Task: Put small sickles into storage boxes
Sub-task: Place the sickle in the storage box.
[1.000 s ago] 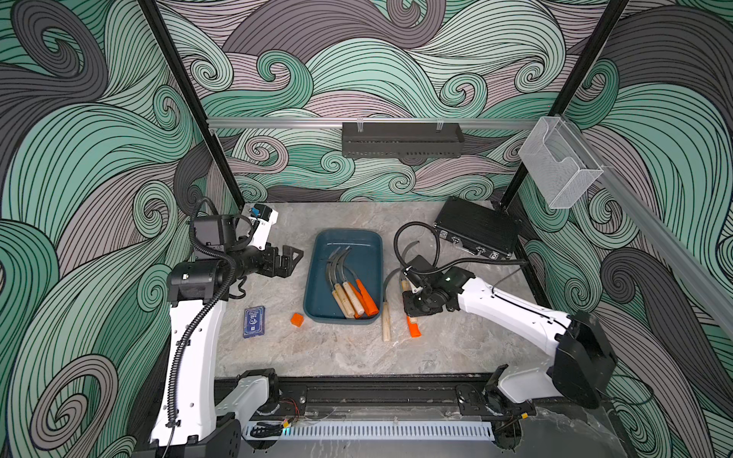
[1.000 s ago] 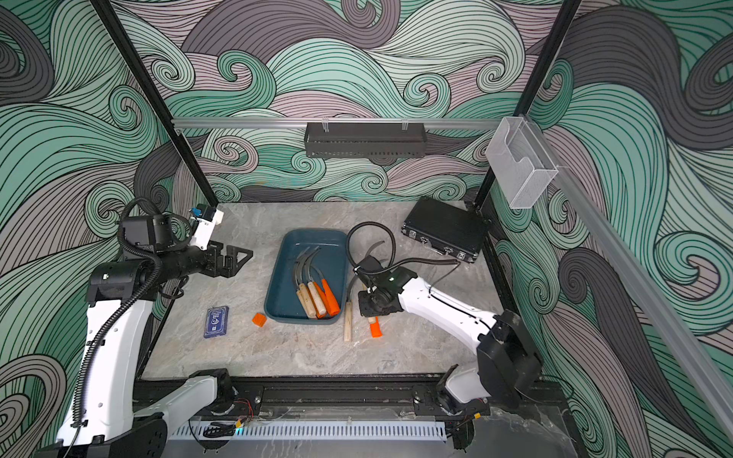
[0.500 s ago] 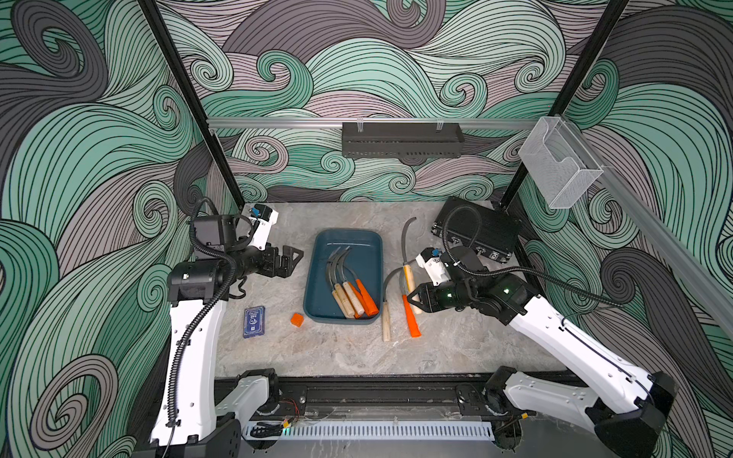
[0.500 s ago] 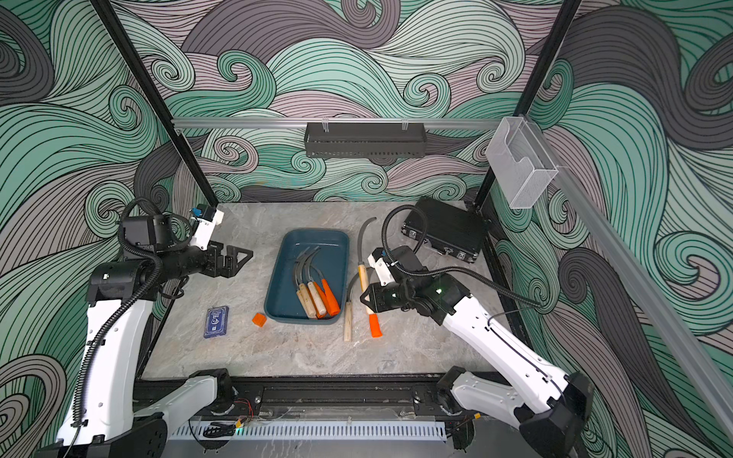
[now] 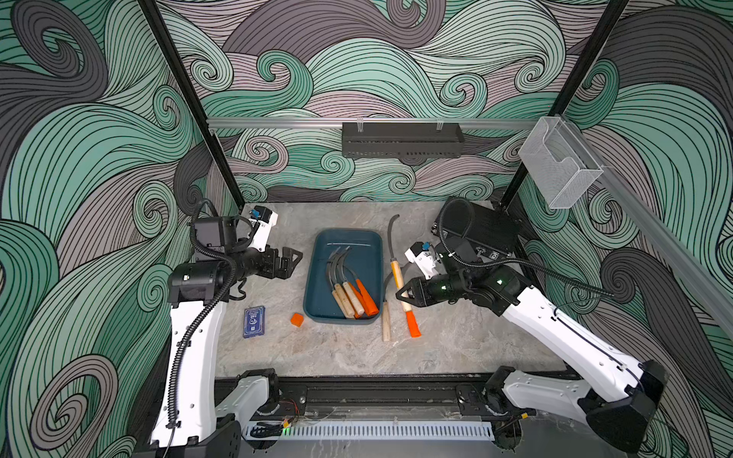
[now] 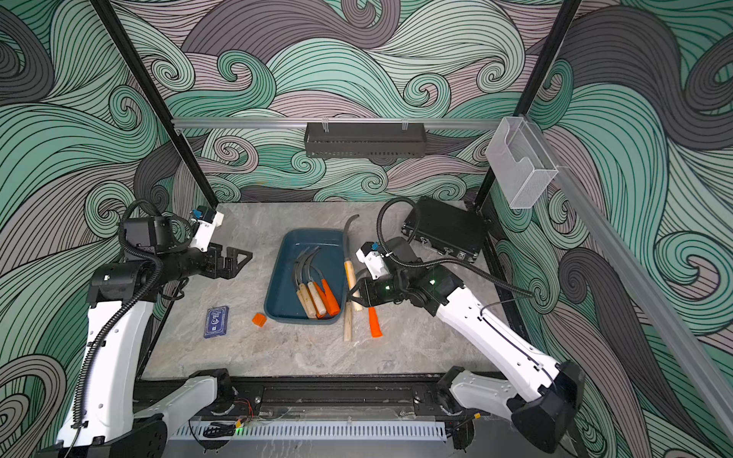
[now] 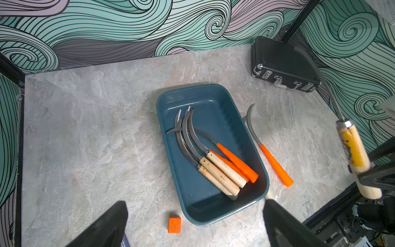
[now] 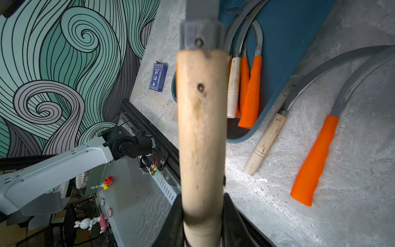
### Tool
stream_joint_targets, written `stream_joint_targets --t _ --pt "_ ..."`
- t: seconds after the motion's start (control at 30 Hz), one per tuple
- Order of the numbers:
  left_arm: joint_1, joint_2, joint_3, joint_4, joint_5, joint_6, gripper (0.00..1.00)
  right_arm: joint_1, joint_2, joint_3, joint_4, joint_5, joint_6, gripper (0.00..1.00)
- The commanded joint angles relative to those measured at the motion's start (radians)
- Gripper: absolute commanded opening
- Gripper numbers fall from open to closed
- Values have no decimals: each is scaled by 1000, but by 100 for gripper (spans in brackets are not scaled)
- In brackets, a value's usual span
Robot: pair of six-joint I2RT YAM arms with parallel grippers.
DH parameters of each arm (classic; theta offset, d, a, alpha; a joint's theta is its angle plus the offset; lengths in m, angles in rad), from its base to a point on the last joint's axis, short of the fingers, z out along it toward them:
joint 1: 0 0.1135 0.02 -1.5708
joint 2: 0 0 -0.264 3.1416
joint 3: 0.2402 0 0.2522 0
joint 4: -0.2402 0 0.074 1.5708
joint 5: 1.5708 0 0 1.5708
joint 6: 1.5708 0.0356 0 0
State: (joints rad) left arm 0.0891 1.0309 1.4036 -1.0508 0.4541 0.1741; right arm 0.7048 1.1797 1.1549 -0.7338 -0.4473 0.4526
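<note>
The dark teal storage box [image 5: 349,242] [image 6: 313,242] [image 7: 213,102] holds several small sickles [image 5: 349,293] [image 7: 222,171], with both wooden and orange handles. My right gripper [image 5: 402,295] [image 6: 353,295] [image 8: 203,213] is shut on a wooden-handled sickle [image 5: 396,273] [image 7: 352,149]. It holds this sickle in the air just right of the box, blade pointing to the back wall. Under it lie a wooden-handled sickle [image 5: 385,325] [image 8: 266,141] and an orange-handled sickle [image 5: 412,323] [image 8: 314,160]. My left gripper [image 5: 293,257] [image 7: 193,211] hovers open and holding nothing, left of the box.
An orange cube [image 5: 296,319] and a blue card box [image 5: 254,321] lie left of the tray. A black latch case [image 5: 480,232] sits at the back right corner. A clear bin [image 5: 555,162] and a black rack [image 5: 400,138] hang on the walls.
My right gripper has risen from the table with the wooden-handled sickle and has moved slightly to the left. The left arm has stayed still.
</note>
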Motion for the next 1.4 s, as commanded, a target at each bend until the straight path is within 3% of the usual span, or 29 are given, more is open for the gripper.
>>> stream_joint_targets --t 0.0,0.4,0.67,1.37 --pt "-3 -21 -4 -24 -11 8 99 4 3 30 58 -48 13 2" --pt "-4 -11 0 11 -11 -30 99 74 78 30 116 -24 63 2" --pt "-3 21 26 24 -12 -62 99 180 241 112 137 82 117 2" --pt "-3 17 98 3 -3 -33 99 248 726 472 33 256 150 4"
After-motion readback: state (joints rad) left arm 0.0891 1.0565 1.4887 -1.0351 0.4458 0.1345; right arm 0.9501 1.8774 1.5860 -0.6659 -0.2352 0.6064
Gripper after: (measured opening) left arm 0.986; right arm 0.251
